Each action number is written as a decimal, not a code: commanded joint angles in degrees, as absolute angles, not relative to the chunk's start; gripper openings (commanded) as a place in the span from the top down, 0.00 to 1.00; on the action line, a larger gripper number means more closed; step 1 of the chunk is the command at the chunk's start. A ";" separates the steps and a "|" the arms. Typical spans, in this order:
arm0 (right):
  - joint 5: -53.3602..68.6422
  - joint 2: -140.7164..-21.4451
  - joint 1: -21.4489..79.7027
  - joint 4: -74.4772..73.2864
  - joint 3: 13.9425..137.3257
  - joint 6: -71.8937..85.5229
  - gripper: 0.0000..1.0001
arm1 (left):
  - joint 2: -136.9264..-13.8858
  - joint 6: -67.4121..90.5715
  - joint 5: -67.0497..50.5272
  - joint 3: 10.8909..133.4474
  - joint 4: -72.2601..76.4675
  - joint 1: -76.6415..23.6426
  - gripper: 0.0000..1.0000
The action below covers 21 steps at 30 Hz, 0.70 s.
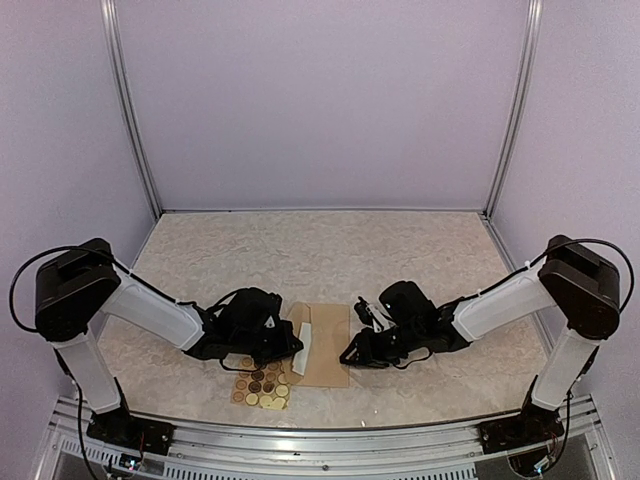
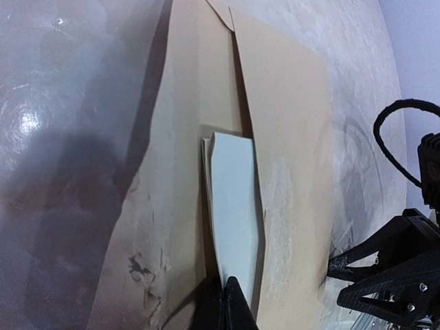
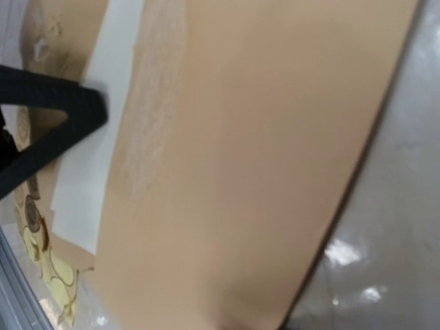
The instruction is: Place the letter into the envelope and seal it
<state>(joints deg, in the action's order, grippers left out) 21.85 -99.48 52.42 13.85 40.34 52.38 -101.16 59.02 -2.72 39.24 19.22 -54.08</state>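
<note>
Pinching the left long edge of the folded letter (image 2: pixel 234 199), the left pincer (image 2: pixel 227 302) is pressed together at the mouth of the envelope (image 2: pixel 289 137). The letter's long axis runs along that mouth, and its right edge appears tucked into the pocket. The pocket lies to this pincer's right, so insertion should proceed rightward. The right pincer (image 1: pixel 362 348) sits at the envelope's right edge; it is partly open. A sticker sheet (image 1: pixel 262 385) lies just beside on the desk (image 1: pixel 300 250).

sticker sheet (image 1: pixel 261 385): tan, round stickers, near edge | table (image 1: pixel 330 250): pale, mottled | walls: lilac
</note>
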 commanded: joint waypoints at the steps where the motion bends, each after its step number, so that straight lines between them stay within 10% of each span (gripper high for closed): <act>1: 20.38 -100.82 53.17 12.41 40.78 52.72 0.70 | -103.01 57.15 -5.55 39.77 22.48 -54.36 1.00; 7: 18.09 -98.39 53.13 9.66 41.19 52.15 0.70 | -103.11 55.83 -5.43 40.86 20.19 -54.62 1.00; 21: 14.62 -93.67 51.90 4.35 41.64 50.80 0.67 | -95.12 48.38 7.49 46.40 1.40 -56.32 0.53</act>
<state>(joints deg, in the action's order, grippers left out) 15.75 -94.15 52.36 5.76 40.66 51.66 -96.60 51.29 3.11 44.21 7.22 -55.79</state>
